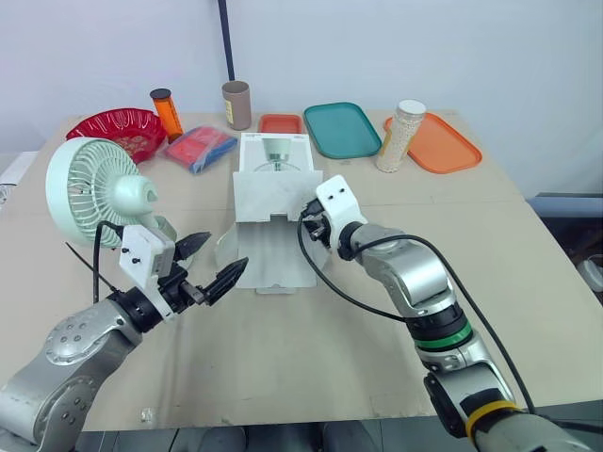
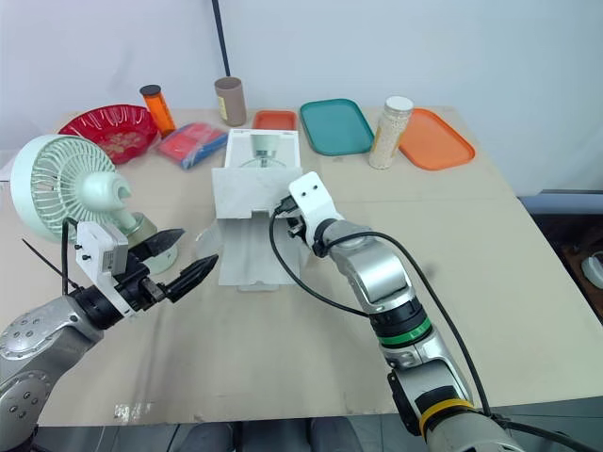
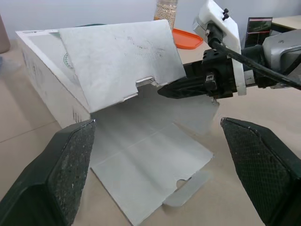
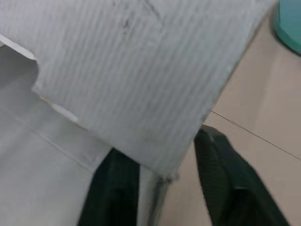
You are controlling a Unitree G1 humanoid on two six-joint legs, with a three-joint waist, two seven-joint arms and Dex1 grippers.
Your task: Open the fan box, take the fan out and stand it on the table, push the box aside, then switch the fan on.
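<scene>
Seemingly at pushing the box (image 1: 273,162) aside: right pincer (image 1: 309,215) slightly parted astride its flap, left pincer (image 1: 226,250) wide, empty, beside the standing fan (image 1: 89,193); next, probably a steady sideways shove.

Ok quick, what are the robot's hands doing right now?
Left hand: open, holding nothing.
Right hand: at the box flap; partly open; cannot tell if it is closing.

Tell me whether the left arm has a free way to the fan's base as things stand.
Probably yes. The left tool hangs open right beside the fan's base, with nothing between them. The right tool is over at the box flap, out of the way.
</scene>
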